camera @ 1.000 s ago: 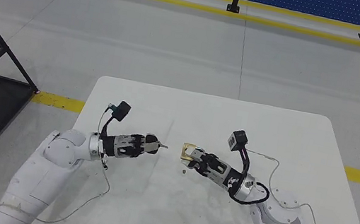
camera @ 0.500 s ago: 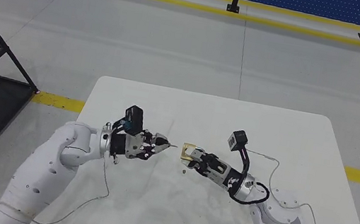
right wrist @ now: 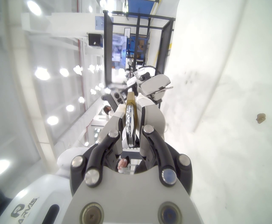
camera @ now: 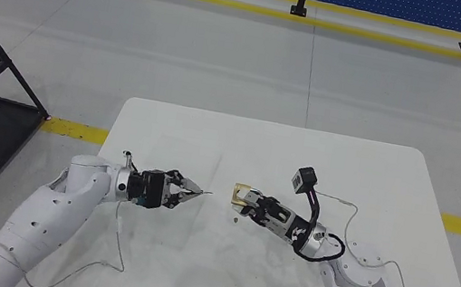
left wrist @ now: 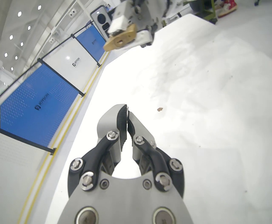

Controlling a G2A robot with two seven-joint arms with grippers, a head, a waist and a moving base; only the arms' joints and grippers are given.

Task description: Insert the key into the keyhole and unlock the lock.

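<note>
Left gripper (left wrist: 127, 111) fingers pinched almost closed on key (camera: 204, 194), held over table (camera: 320, 158), tip aimed at lock (left wrist: 120, 40), gap between. Right gripper (camera: 253, 201) clamps lock body. Risk: thin grip, so off-axis contact at keyhole could twist key or slip it loose.

From above the arms we look steeply down on the white worktop (camera: 354, 173), with the grey floor (camera: 226, 60) beyond its far edge. Our left wrist camera sits close behind its own jaws, low over the worktop, and faces the brass lock (left wrist: 120, 41) in the other arm's jaws. Our right wrist camera sits just behind its jaws and the lock. It faces back at the left arm (camera: 81, 187) and the key (right wrist: 167, 87). All three views share the worktop between the arms.
</note>
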